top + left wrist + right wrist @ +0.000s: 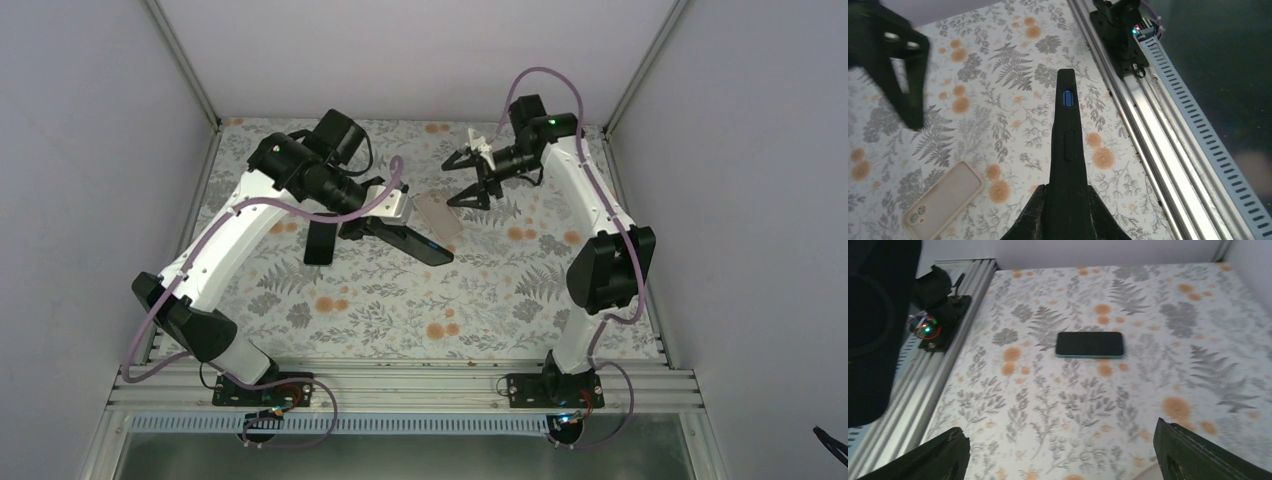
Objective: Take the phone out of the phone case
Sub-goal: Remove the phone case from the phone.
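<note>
1 blue button (1067, 98), wrist view only; left claw (1064, 202) clamps case (1064, 142), right claw (1062, 440) agape.

Table (400, 310) covered in a grey fern and orange flower print, metal rail (400, 385) along its near edge, dark phone (320, 243) lying flat left of centre, pale case (438, 216) lying flat right of it, slightly farther back, the two apart.
</note>
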Tool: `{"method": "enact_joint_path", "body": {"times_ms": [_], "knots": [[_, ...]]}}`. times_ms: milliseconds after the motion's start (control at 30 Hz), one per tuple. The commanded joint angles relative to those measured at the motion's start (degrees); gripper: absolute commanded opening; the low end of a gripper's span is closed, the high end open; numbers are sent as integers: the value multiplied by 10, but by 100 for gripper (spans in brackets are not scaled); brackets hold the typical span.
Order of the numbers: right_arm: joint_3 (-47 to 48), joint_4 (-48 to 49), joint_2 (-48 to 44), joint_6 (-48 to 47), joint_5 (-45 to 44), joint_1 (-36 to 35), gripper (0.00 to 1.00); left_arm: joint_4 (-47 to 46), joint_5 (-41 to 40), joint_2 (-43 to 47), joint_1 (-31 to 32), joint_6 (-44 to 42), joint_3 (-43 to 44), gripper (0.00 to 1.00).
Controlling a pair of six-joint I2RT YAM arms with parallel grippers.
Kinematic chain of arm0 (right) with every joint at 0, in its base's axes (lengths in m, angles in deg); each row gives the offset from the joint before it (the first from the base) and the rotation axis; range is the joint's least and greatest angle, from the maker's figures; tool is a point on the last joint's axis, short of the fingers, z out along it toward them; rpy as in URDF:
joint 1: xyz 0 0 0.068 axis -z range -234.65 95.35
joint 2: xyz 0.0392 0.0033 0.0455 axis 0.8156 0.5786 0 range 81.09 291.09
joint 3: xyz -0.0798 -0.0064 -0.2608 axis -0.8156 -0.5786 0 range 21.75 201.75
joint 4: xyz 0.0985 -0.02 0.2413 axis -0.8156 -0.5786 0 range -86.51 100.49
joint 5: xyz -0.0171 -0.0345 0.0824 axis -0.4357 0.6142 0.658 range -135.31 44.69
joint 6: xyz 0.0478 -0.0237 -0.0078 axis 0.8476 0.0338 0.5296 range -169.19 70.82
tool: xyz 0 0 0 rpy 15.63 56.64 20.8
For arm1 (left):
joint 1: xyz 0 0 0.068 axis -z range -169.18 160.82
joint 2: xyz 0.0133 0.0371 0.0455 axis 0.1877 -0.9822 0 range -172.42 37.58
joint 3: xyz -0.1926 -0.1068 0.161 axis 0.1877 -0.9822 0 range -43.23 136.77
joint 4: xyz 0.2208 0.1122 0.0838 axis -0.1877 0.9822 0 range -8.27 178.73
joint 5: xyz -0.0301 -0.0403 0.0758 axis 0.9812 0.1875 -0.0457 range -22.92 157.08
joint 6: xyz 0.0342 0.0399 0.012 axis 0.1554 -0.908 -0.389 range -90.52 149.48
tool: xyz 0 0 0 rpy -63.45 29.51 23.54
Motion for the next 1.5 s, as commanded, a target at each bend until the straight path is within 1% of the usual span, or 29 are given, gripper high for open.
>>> {"method": "enact_joint_path", "body": {"times_ms": [0,67,167,267,333,433,533,567,667,867,1033,1200,1333,1467], "knots": [[50,1,11,30,28,20,94,-5,-2,17,7,1,-13,2],[39,1,3,26,21,20,94,-5,-12,19,4,1,-14,2],[-24,1,-47,4,15,18,94,-7,-23,16,-10,3,-7,2],[-99,1,-110,-10,4,-3,93,-15,-38,5,-25,7,8,2],[-131,1,-139,-3,-8,-26,93,-20,-34,-3,-35,8,16,2],[-154,1,-150,8,-10,-58,92,-19,-21,-13,-42,6,31,2],[-153,1,-138,8,3,-63,91,-18,-7,-19,-42,4,39,2],[-149,1,-131,8,8,-64,88,-17,-3,-20,-42,3,40,2],[-135,2,-108,6,10,-66,86,-8,9,-25,-42,-1,48,2],[-95,2,-59,-12,12,-55,86,-6,16,-15,-42,-3,45,2],[-30,2,-14,-1,15,-46,85,-5,17,-5,-40,-5,25,2],[22,2,16,6,-6,-41,85,-5,21,14,-37,-9,0,2],[92,2,55,30,-20,-18,81,-5,12,30,-25,-7,-27,2],[201,2,113,71,-37,31,81,-4,-9,46,-4,1,-56,2]]}}
